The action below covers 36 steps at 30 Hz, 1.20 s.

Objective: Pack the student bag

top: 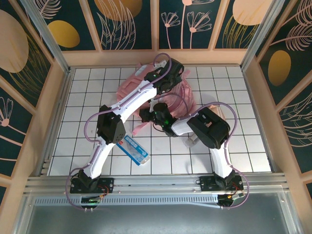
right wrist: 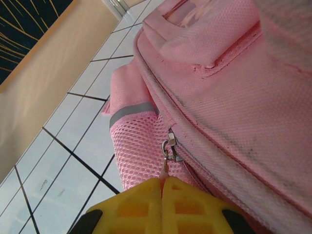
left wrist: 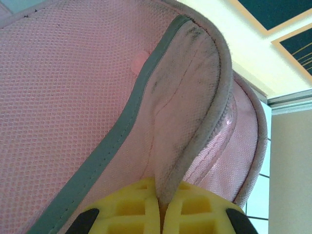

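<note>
Bases first: left arm base (top: 90,184) and right arm base (top: 222,183) sit on the rail at the near edge of the table (top: 243,146); both arms reach away toward the far half.

Blue-and-white flat packet (top: 137,149) lies on the tiles not far from the near edge, between the two arms and just beside the left arm's elbow; right next to the bag's strap.

Student bag (top: 184,92) lies in the far half of the table, roughly midway between the left and right edges and closer to the far edge; both wrists cover much of it in the top view; pink fabric shows on either side of them.

Right wrist view: right hand (right wrist: 162,192) has its yellow fingers (right wrist: 131,209) pressed together, clamped on the tab of a metal zip pull (right wrist: 168,150) at the bag's side seam; mesh side pocket (right wrist: 134,158) beside it, with a grey reflective strip (right wrist: 130,111) across its top; white tiles beyond.

Left wrist view: left hand (left wrist: 161,209) is likewise closed, pinching a soiled padded edge of the bag between its fingertips; grey binding (left wrist: 105,156) runs along the pink mesh panel (left wrist: 63,83) above.
</note>
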Each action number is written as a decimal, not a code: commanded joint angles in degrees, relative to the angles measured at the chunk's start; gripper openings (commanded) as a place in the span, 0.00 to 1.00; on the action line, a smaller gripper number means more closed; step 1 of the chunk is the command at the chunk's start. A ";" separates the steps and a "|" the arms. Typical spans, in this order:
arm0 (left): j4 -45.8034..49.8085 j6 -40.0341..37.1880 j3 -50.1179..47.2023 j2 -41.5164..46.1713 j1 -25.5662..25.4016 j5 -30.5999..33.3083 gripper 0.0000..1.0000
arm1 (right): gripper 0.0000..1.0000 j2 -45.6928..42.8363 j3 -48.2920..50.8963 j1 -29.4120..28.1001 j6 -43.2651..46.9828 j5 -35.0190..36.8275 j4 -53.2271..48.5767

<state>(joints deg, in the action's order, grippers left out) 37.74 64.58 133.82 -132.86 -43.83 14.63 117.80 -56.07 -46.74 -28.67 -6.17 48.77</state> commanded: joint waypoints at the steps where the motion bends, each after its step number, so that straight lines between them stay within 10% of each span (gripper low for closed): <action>1: -8.50 0.00 3.13 2.63 -2.37 -0.20 0.00 | 0.14 -1.75 2.52 -2.16 1.76 -8.42 1.32; 15: -15.95 -14.24 -22.20 18.31 0.10 2.62 0.00 | 0.37 -33.72 29.23 -2.48 4.79 -10.76 0.13; 27: -19.20 -27.54 -34.49 28.91 3.66 -2.00 0.00 | 0.36 -66.10 36.27 -1.20 14.49 16.37 -28.54; 32: -21.62 -34.07 -38.86 33.40 5.08 -6.55 0.00 | 0.55 -71.90 34.23 5.68 7.65 16.52 -38.40; 36: -19.20 -40.56 -36.90 34.33 6.12 -10.59 0.00 | 0.57 -69.81 30.36 13.05 8.10 1.43 -43.24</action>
<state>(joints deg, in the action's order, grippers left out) 23.24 31.66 94.50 -102.50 -38.52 6.11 46.98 -22.35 -36.69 -19.09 3.20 12.27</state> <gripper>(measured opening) 0.048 0.570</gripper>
